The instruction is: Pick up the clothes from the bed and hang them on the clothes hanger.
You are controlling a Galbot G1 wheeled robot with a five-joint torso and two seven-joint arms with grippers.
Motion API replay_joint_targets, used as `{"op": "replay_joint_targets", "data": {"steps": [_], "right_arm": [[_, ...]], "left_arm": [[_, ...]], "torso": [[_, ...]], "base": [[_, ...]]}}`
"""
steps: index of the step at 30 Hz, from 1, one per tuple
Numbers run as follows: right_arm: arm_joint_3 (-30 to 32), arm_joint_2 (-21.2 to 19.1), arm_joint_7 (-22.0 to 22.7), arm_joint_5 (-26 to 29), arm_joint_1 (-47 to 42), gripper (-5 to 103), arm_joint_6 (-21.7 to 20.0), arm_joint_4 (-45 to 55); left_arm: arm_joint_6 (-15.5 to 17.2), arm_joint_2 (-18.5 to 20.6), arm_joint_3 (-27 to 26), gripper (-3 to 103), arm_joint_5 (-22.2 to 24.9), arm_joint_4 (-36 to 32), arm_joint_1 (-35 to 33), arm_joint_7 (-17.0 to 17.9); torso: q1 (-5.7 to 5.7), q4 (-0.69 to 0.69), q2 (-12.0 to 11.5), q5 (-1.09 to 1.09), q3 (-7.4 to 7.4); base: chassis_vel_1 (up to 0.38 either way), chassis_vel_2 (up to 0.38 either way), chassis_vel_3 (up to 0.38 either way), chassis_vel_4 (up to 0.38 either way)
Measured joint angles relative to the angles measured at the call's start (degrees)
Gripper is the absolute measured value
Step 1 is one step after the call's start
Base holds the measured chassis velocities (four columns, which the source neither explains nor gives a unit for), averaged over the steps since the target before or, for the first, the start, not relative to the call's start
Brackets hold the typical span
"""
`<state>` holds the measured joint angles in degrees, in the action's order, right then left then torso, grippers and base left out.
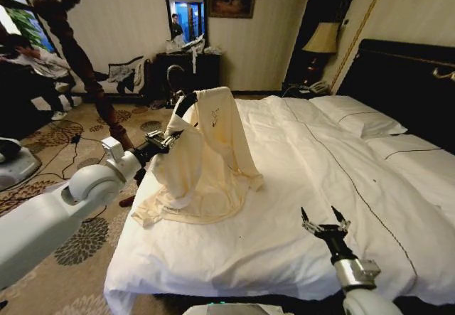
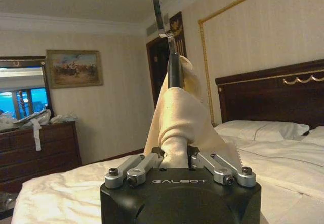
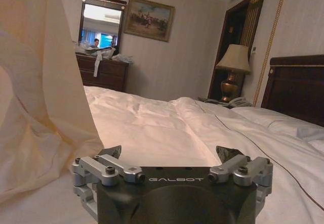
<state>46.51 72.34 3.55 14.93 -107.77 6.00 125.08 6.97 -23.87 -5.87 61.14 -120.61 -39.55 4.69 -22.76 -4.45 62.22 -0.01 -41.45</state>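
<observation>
— Where is your left claw, and what has it got?

— My left claw (image 1: 173, 139) sits left of centre in the head view, at the near-left side of the bed (image 1: 313, 208). It is clamped on a bunch of the clothes (image 1: 206, 158), the cream shirt. In the left wrist view the fabric (image 2: 177, 128) rises straight out from between the fingers (image 2: 223, 171), pinched tight.

— And the clothes hanger?

— The clothes hanger (image 1: 186, 105) is inside the shirt. Its black shoulder pokes out at the top left of the cloth, and its pale hook curls up just above that. In the left wrist view the hanger (image 2: 173, 70) stands upright at the top centre of the frame, with the shirt draped over it.

— How does the shirt lie?

— It is lifted into a peak at the middle of the head view. Its lower hem and a sleeve spread on the white duvet, touching it.

— Your right claw?

— My right claw (image 1: 323, 224) hangs over the bed's near edge, in the lower right of the head view, fingers spread wide and gripping nothing. In the right wrist view the shirt (image 3: 40, 92) hangs at the left of the frame, apart from the right claw (image 3: 172, 155).
</observation>
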Motion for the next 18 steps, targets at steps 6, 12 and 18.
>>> {"op": "replay_joint_targets", "data": {"steps": [6, 12, 18], "right_arm": [[-0.21, -0.11, -0.01, 0.02, 0.25, 100, -0.02, -0.02], [-0.36, -0.29, 0.06, 0.14, 0.43, 100, -0.21, -0.05], [-0.46, -0.41, 0.14, 0.24, 0.54, 100, -0.34, -0.06]], "left_arm": [[1.00, -0.70, -0.60, 17, 0.77, 0.47, 1.20, 1.61], [4.20, -0.75, -1.60, 17, 4.07, 2.26, 5.60, 6.76], [7.46, -0.29, -2.78, 17, 8.44, 4.61, 11.04, 11.41]], "torso": [[-0.01, -0.01, -0.01, 0.00, 0.00], [-0.01, -0.02, -0.01, 0.01, 0.00], [-0.01, -0.01, -0.01, 0.00, 0.00]], "base": [[0.000, 0.000, 0.000, 0.000], [0.000, 0.000, 0.000, 0.000], [0.000, 0.000, 0.000, 0.000]]}}
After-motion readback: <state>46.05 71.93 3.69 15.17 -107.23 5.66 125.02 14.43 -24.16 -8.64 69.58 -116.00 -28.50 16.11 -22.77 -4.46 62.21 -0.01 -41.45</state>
